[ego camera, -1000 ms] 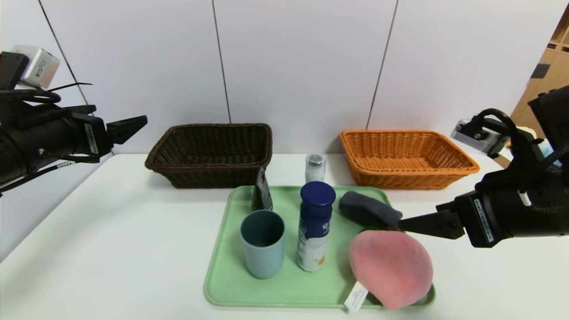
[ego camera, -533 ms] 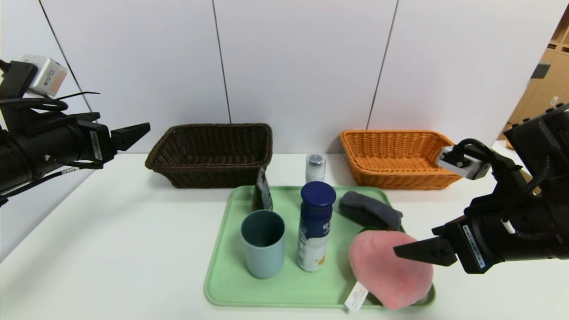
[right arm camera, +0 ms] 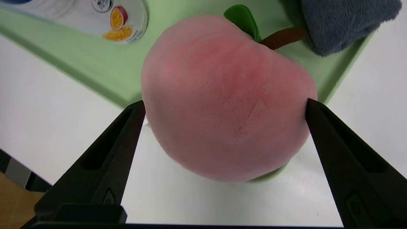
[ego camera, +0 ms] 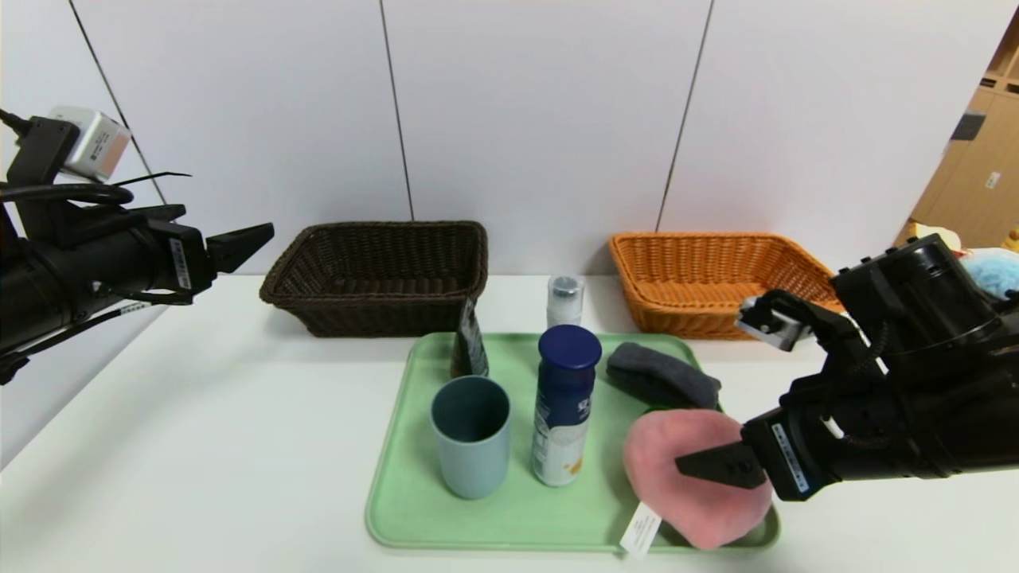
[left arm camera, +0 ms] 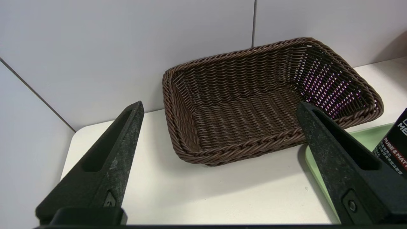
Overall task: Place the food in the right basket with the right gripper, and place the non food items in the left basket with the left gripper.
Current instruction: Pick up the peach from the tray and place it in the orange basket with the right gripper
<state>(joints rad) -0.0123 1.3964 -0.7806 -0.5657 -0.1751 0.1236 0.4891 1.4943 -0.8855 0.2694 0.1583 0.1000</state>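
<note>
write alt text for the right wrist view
The open right gripper straddles a pink plush peach at the corner of a green tray, one fingertip at each side. Beyond the peach lie a grey cloth and the bottom of a white bottle.

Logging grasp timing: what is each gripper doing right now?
Left gripper: open, empty, raised near the dark brown wicker basket.
Right gripper: open, fingers straddling the pink plush peach, not yet closed.

Grey cloth (ego camera: 662, 374) and navy-capped bottle (ego camera: 564, 414) crowd the peach (ego camera: 696, 477).
</note>
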